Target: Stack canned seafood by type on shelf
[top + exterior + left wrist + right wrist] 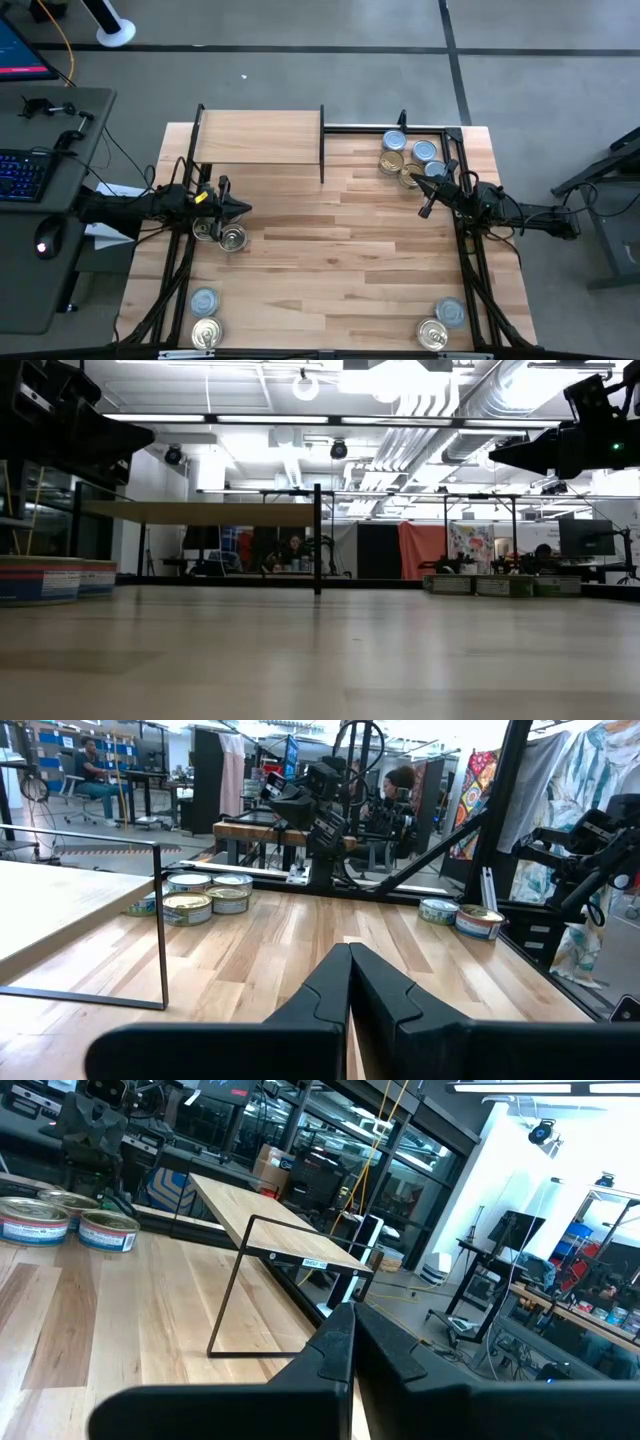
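Observation:
The shelf (260, 138) is a light-wood board on thin black uprights at the table's far left; it also shows in the low view (200, 512). Canned seafood sits in groups. Several tins (410, 160) cluster at the far right. Three tins (222, 235) stand below my left gripper, two (205, 318) at the near left and two (442, 325) at the near right. My left gripper (243, 209) hovers shut at the left side, pointing toward the table's right (350, 960). My right gripper (425, 210) hovers shut at the right side, pointing left (352, 1320).
The middle of the wooden tabletop (340, 250) is bare between the two arms. Black frame rails (470, 290) run along the left and right edges. A desk with a keyboard (20, 175) stands left of the table. People sit in the room beyond (90, 765).

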Robot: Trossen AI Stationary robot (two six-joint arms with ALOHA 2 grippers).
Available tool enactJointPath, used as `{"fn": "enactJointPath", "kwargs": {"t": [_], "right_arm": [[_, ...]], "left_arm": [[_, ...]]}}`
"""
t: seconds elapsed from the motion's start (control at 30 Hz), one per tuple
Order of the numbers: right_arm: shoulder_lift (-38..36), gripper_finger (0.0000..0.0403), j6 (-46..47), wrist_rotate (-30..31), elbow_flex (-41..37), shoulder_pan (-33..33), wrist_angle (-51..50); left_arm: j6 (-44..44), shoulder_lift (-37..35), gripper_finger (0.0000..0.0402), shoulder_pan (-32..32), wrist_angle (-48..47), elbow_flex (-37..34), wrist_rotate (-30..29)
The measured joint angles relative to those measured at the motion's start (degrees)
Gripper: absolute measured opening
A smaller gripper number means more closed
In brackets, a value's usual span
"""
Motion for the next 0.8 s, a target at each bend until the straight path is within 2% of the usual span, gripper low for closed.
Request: {"fn": "enactJointPath", "kwargs": {"t": [0.8], "right_arm": [[0.0,0.0000,1.4,0.0,0.0,0.0,0.4]], "left_arm": [[0.0,0.0,0.0000,0.0,0.0,0.0,0.0]]}}
